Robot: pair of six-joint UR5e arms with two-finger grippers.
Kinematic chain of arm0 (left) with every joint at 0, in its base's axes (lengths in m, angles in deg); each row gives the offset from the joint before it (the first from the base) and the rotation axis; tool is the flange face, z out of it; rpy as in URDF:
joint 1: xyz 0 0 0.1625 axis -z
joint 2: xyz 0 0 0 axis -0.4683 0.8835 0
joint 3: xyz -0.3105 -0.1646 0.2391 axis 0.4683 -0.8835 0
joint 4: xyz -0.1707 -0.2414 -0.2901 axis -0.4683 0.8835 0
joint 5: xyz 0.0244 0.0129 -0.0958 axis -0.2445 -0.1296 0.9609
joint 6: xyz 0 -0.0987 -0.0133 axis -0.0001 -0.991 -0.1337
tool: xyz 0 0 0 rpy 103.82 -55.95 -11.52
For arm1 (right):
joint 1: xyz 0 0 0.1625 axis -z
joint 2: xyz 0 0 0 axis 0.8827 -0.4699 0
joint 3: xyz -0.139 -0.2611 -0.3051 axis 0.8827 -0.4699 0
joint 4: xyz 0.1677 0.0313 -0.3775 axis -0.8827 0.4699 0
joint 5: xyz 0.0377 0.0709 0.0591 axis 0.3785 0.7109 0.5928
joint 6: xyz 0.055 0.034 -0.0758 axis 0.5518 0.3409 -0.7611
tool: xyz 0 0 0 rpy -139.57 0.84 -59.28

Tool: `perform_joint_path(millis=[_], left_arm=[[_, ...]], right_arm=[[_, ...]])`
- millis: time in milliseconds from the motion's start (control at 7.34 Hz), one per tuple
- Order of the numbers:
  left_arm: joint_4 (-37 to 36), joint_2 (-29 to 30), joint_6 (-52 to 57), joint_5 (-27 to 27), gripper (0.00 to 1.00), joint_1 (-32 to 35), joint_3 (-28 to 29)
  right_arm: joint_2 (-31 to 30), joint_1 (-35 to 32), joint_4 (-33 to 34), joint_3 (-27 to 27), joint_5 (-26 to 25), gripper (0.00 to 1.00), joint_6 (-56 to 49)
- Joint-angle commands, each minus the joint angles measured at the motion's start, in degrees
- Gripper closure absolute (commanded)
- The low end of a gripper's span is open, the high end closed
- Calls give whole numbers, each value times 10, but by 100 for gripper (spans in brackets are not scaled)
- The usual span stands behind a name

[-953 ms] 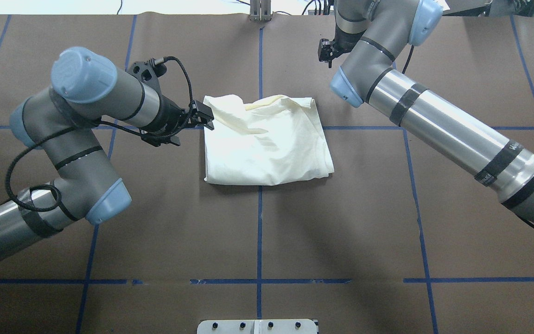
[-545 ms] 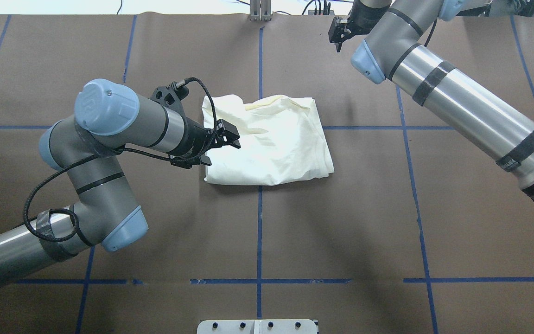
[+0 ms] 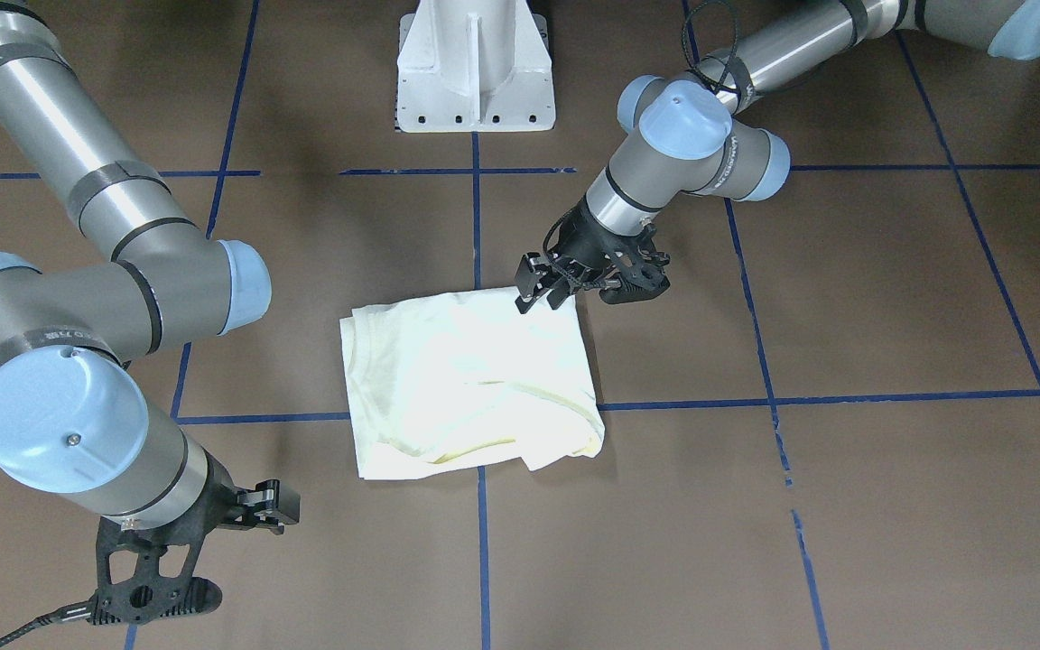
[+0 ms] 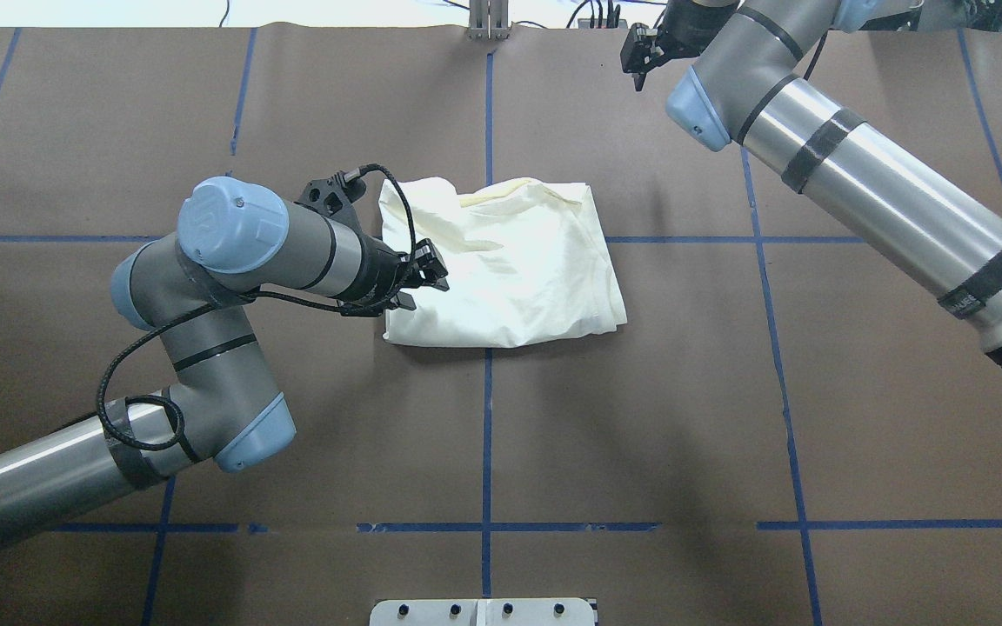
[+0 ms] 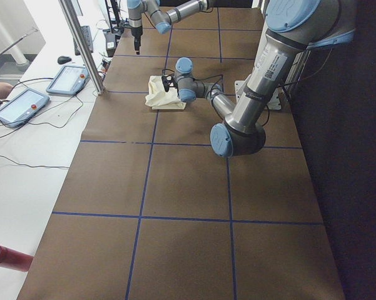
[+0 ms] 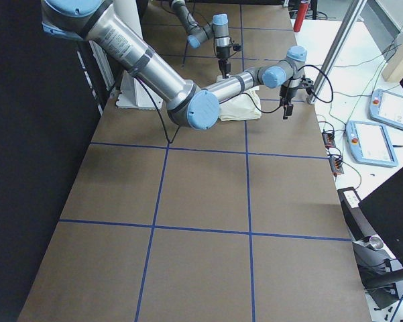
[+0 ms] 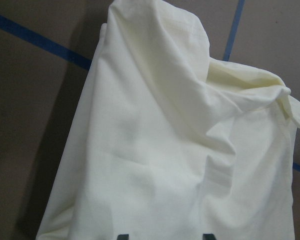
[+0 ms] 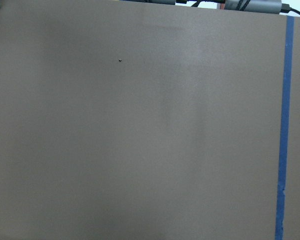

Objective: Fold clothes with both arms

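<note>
Shirt [image 4: 510,269] lay folded at frame centre, brown table [image 4: 640,417] showing round all edges. My left gripper [image 4: 433,271] sat at its left edge, fingers apart. My right gripper [image 4: 637,63] hung upper right, well apart; its fingers wide open.

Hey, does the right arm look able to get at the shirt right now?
Probably yes. The right gripper hangs over the table beyond the shirt, with nothing between them; the left gripper is at the shirt's opposite edge.

Place: robot lab. My left arm [image 4: 327,252], right arm [image 4: 866,178], white mount [image 3: 475,68]. Table [image 4: 640,417], brown paper, blue tape grid [image 4: 486,435]. Side bench [image 5: 31,200]: two control tablets [image 5: 67,79], loose cables [image 5: 25,165]. Metal post [image 5: 81,44].
</note>
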Motion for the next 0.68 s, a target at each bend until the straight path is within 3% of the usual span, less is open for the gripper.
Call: perform_joint_path(millis=[0, 545], left_arm=[[1, -6, -1, -1, 41, -11, -2], [-1, -24, 0, -3, 34, -15, -1]], right_arm=[[1, 0, 0, 0, -1, 0, 0], [0, 0, 2, 7, -1, 0, 5]])
